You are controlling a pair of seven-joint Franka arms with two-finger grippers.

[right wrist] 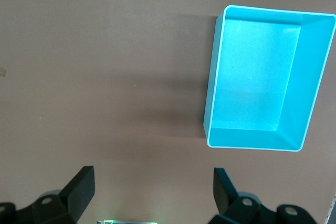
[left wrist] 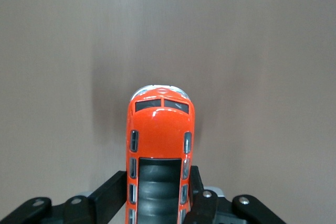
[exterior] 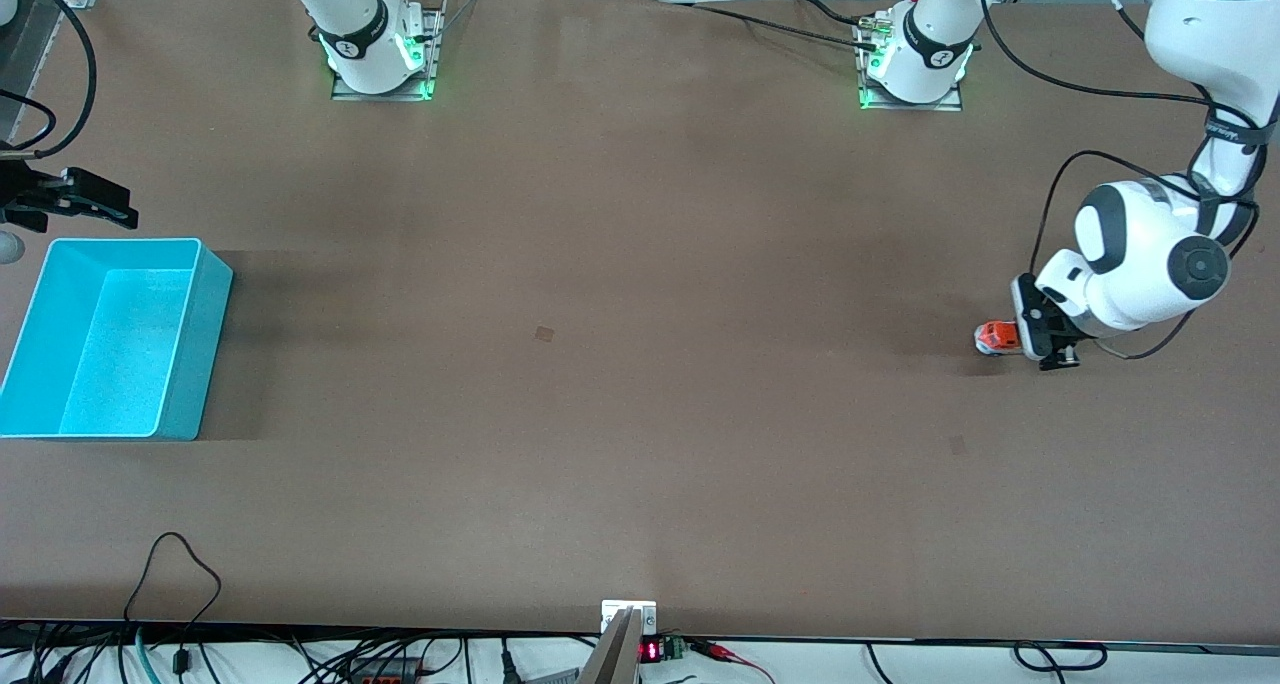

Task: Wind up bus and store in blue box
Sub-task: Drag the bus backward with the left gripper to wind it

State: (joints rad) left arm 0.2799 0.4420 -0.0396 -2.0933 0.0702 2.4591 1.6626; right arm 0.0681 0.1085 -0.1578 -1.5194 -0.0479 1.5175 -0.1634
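The small orange bus [exterior: 996,338] rests on the table at the left arm's end. My left gripper [exterior: 1022,340] is low at the table and shut on the bus. In the left wrist view the black fingers [left wrist: 113,190] press both sides of the bus [left wrist: 160,129] at its rear half, and its white front points away from the wrist. The blue box [exterior: 205,309] stands open and empty at the right arm's end. My right gripper [exterior: 110,206] hangs open and empty over the table beside the box, which also shows in the right wrist view [right wrist: 210,103].
The brown table [exterior: 620,364] is bare between the bus and the box. Cables and a small display [exterior: 650,650] lie along the table's edge nearest the front camera. The two arm bases [exterior: 380,54] stand along the table's edge farthest from that camera.
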